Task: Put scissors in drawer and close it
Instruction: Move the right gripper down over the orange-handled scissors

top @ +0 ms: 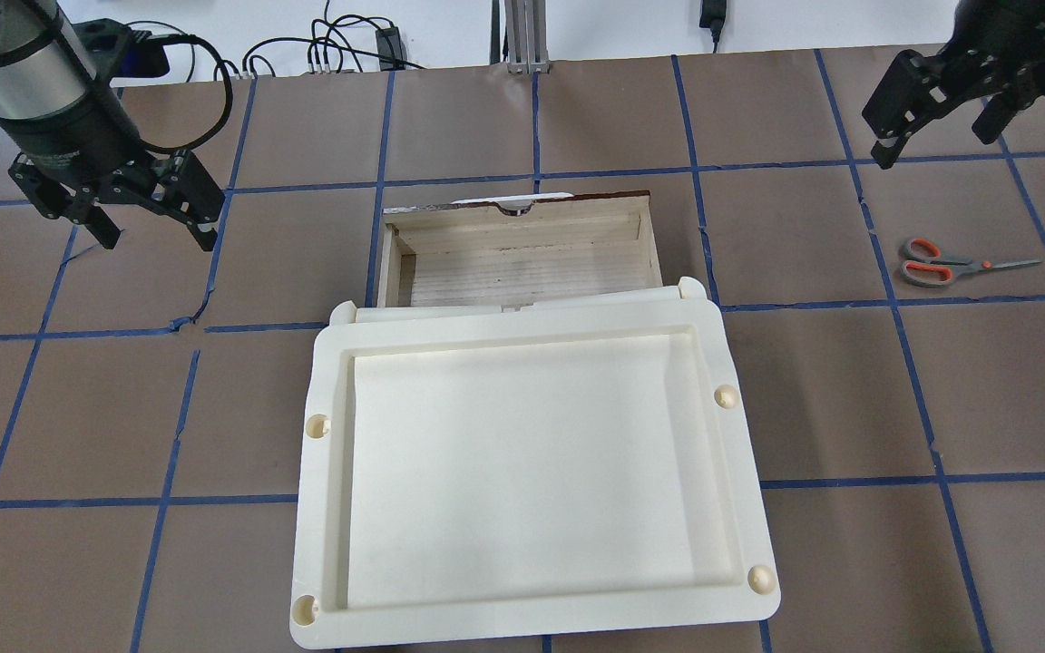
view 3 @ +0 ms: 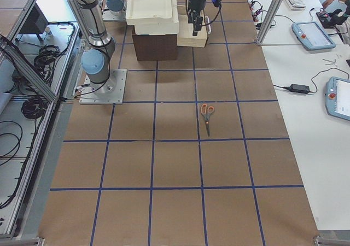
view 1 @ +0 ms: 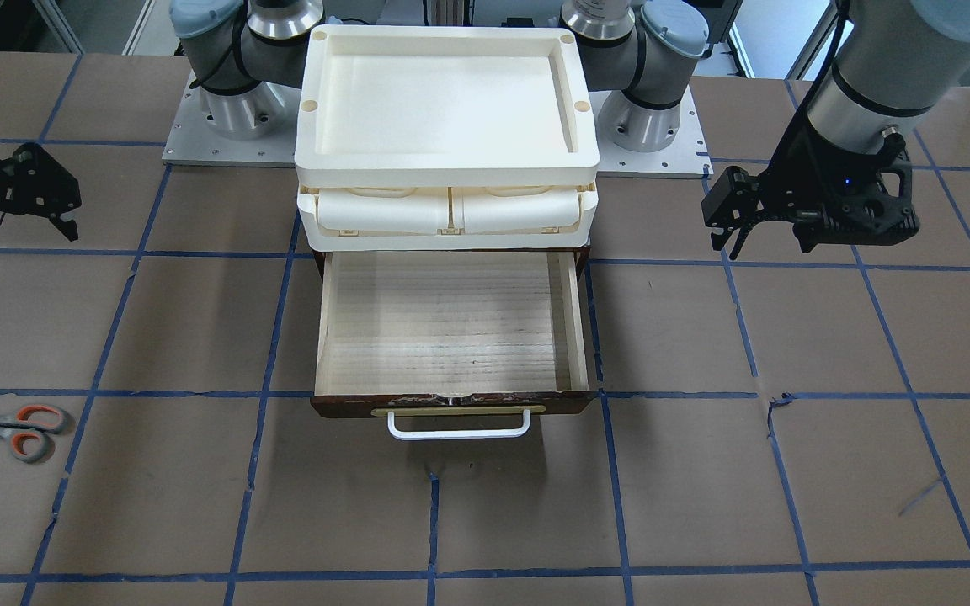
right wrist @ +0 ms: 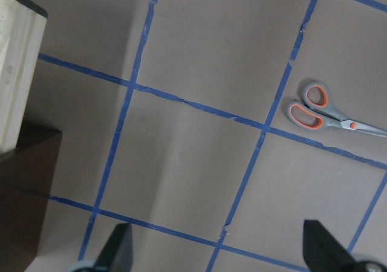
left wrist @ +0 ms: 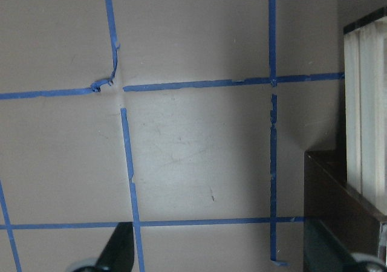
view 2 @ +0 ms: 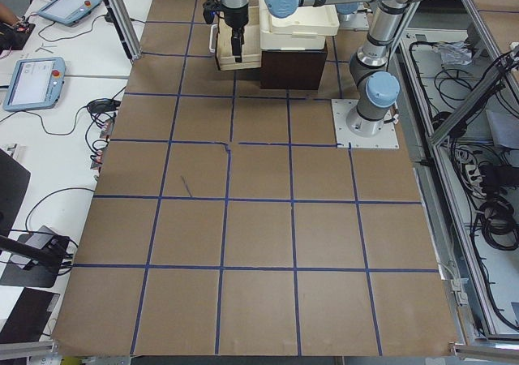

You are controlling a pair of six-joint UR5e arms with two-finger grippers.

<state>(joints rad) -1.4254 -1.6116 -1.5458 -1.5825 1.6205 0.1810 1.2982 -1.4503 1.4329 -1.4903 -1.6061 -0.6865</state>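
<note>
The scissors (top: 940,266), grey with orange-lined loops, lie flat on the table at my right, also in the front view (view 1: 9,425) and the right wrist view (right wrist: 326,109). The drawer (view 1: 576,324) is pulled open and empty, with a dark front and a white bar handle (view 1: 460,431); it also shows from overhead (top: 522,227). My right gripper (top: 940,141) is open and empty, hovering beyond the scissors. My left gripper (top: 158,238) is open and empty, hovering left of the drawer.
A cream plastic tray unit (top: 532,626) sits on top of the dark cabinet, above the drawer. Brown paper with blue tape lines covers the table (view 1: 704,505). The arm bases (view 1: 653,118) stand behind the cabinet.
</note>
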